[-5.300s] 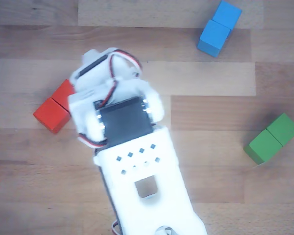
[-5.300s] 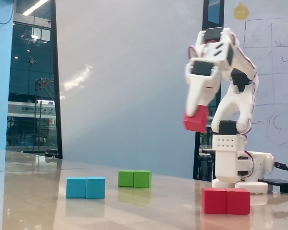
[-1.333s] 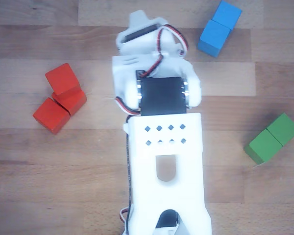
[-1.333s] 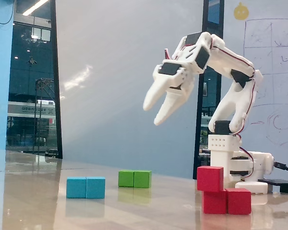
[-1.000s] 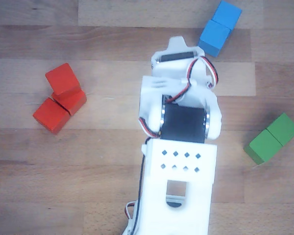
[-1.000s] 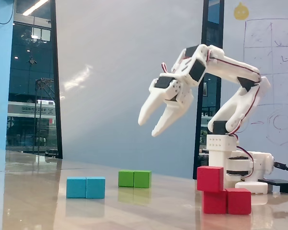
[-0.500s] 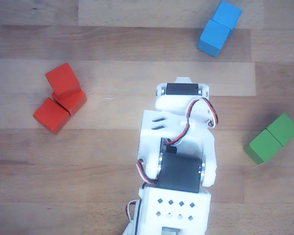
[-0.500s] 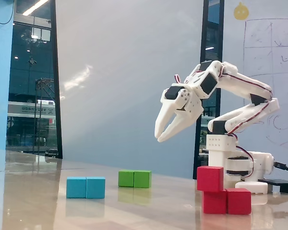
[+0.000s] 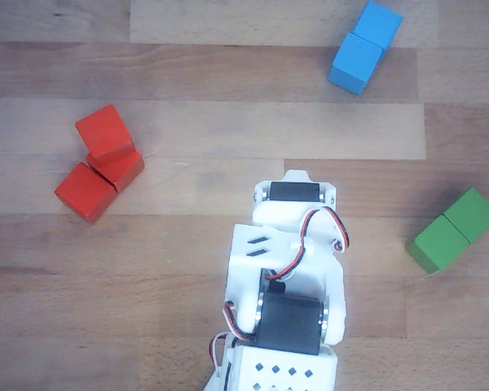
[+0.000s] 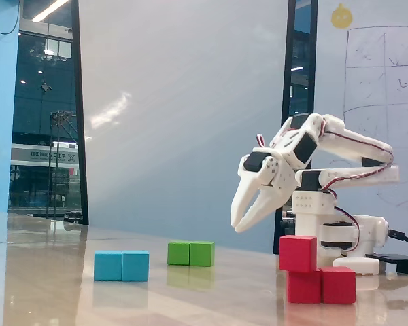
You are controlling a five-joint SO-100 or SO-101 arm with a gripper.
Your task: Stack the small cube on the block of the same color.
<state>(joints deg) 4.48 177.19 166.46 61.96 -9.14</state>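
The small cube (image 9: pixel 104 130) (image 10: pixel 298 253) is red and rests on top of the red block (image 9: pixel 85 194) (image 10: pixel 330 285). In the fixed view it sits over the block's left half, overhanging slightly. From above it is turned askew to the block. My gripper (image 10: pixel 236 226) hangs in the air to the left of the stack and apart from it, pointing down-left. Its fingertips are together and hold nothing. In the other view the white arm (image 9: pixel 289 269) covers the fingers.
A blue double block (image 9: pixel 364 46) (image 10: pixel 122 265) lies at the top right of the other view. A green double block (image 9: pixel 453 230) (image 10: pixel 190 253) lies at its right edge. The arm's base (image 10: pixel 326 231) stands behind the red stack.
The arm has folded back toward its base and lowered. The fingers, spread a second ago, have closed. The red cube stays on the block.
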